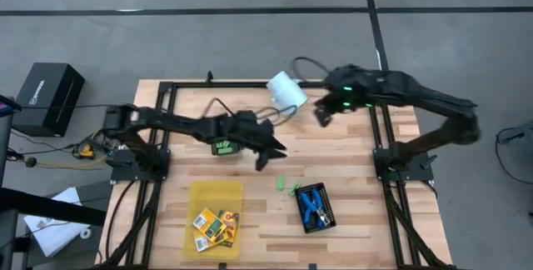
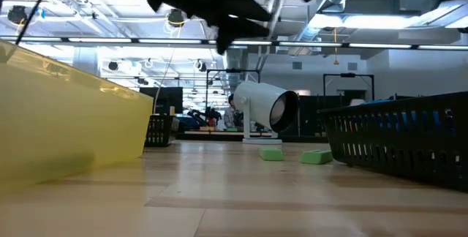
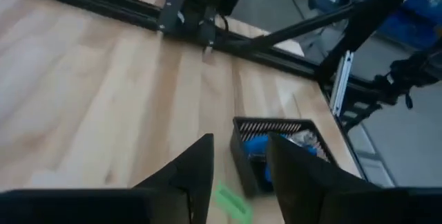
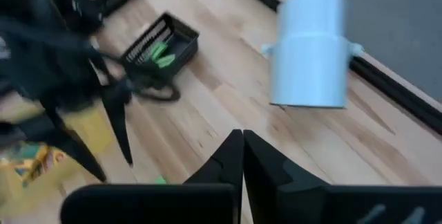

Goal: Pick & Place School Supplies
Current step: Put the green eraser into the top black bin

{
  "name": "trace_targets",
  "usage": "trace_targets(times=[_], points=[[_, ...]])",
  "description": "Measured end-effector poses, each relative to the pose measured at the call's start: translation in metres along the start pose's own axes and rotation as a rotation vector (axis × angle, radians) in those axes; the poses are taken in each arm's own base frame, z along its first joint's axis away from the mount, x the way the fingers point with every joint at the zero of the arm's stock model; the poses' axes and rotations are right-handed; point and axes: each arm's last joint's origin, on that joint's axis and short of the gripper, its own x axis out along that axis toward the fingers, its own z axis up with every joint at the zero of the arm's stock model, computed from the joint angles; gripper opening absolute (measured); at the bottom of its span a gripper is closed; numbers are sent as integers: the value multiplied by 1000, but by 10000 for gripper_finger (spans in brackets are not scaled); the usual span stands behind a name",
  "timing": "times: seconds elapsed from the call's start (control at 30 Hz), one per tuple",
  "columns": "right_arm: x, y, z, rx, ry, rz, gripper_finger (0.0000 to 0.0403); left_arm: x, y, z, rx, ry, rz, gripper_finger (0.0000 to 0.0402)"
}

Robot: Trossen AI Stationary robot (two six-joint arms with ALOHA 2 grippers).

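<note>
High view shows the left gripper (image 1: 268,155) hovering above the table centre with its fingers apart and nothing between them. The right gripper (image 1: 321,115) hangs at the far right, near the white cup (image 1: 286,91), its fingers pressed together and empty.

Two light-green pieces (image 1: 286,186) lie loose on the wood, just beside the near-right black tray (image 1: 316,207) that holds the blue tools (image 1: 311,205). From the left wrist, one green piece (image 3: 232,203) sits just ahead of the open fingers, close to that tray's wall (image 3: 243,156). A second black tray (image 1: 223,146), under the left arm, holds more green pieces (image 4: 159,53). The orange-yellow boxes (image 1: 215,225) lie in the yellow tray (image 1: 216,193) at the near left.

My reading is that the left arm is on its approach to a loose green piece, not yet down on it. The next move calls for lowering with the fingers straddling the piece's narrow side, keeping clear of the tray wall close by.

The pieces look small, flat and oblong, so they likely need a low grasp close to the wood.
</note>
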Motion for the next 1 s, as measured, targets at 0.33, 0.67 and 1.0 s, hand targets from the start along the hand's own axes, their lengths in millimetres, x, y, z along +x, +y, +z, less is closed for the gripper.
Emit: trace_targets(times=[0.33,0.67,1.0], points=[[-44,-41,-61,112,-132,37,0,57,10,-54,-124,109,-1,67],[-47,-45,-69,67,-143,77,0,79,9,-91,-223,228,17,3],[-44,-43,-67,15,-137,91,0,73,-3,-112,-139,432,53,1]])
